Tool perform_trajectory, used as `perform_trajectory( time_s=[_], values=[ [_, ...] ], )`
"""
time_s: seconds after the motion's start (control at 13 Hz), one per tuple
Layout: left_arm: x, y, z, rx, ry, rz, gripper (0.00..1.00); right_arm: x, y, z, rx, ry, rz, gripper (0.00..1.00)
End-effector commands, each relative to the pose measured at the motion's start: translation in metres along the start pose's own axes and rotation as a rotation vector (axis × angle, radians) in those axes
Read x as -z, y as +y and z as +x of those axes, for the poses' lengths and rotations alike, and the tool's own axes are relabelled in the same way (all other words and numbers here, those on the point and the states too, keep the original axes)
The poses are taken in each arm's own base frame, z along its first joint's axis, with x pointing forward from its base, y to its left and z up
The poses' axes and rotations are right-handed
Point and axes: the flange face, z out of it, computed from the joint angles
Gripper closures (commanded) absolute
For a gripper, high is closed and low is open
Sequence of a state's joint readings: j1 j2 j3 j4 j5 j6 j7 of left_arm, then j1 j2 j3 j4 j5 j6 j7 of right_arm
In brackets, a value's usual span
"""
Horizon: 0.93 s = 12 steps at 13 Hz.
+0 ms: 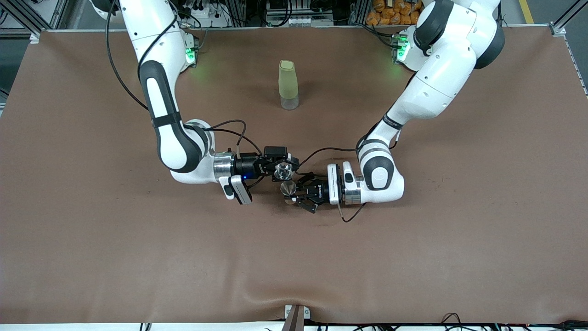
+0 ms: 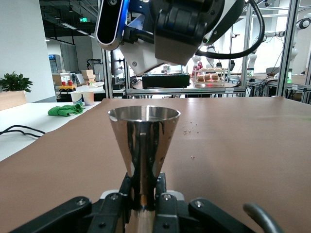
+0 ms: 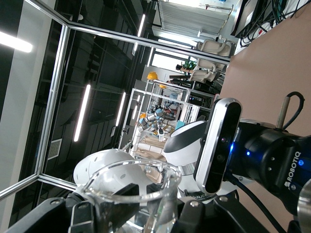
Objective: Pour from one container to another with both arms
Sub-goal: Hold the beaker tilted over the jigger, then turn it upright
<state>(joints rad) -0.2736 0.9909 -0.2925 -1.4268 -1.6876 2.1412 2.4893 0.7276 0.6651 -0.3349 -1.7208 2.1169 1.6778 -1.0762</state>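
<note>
My left gripper (image 1: 294, 193) is shut on the narrow waist of a shiny metal cone-shaped cup (image 1: 288, 188), held upright with its mouth up, low over the middle of the table. In the left wrist view the metal cup (image 2: 143, 141) rises straight out of the gripper (image 2: 143, 189). My right gripper (image 1: 277, 169) is shut on a clear glass (image 1: 284, 171), held tipped well above the metal cup's rim. The glass rim (image 3: 131, 187) fills the low part of the right wrist view, between the fingers (image 3: 194, 213). I cannot see whether either container holds anything.
A tall pale green bottle with a clear base (image 1: 288, 85) stands upright on the brown table cover (image 1: 413, 239), farther from the front camera than both grippers. Cables (image 1: 330, 149) loop from both wrists. A few small specks (image 2: 190, 128) lie on the cover past the metal cup.
</note>
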Motion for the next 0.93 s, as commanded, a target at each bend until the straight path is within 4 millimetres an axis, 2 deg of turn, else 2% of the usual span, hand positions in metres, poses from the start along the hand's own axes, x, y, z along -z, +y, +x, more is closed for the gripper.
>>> perform_trajectory(
  time_s=[0.0, 0.69, 0.85],
  values=[
    [-0.0059, 0.0009, 0.0009, -0.013, 0.031, 0.014, 1.00, -0.0003, -0.0066, 0.0061, -0.065, 0.018, 0.018, 1.00],
    [-0.0098, 0.0030, 0.0008, 0.002, 0.043, 0.026, 1.00, 0.0014, -0.0083, 0.0103, -0.185, 0.017, 0.019, 1.00],
    [-0.0100, 0.0045, -0.0045, 0.010, 0.041, 0.026, 1.00, 0.0028, -0.0084, 0.0128, -0.206, 0.018, 0.020, 1.00]
  ],
)
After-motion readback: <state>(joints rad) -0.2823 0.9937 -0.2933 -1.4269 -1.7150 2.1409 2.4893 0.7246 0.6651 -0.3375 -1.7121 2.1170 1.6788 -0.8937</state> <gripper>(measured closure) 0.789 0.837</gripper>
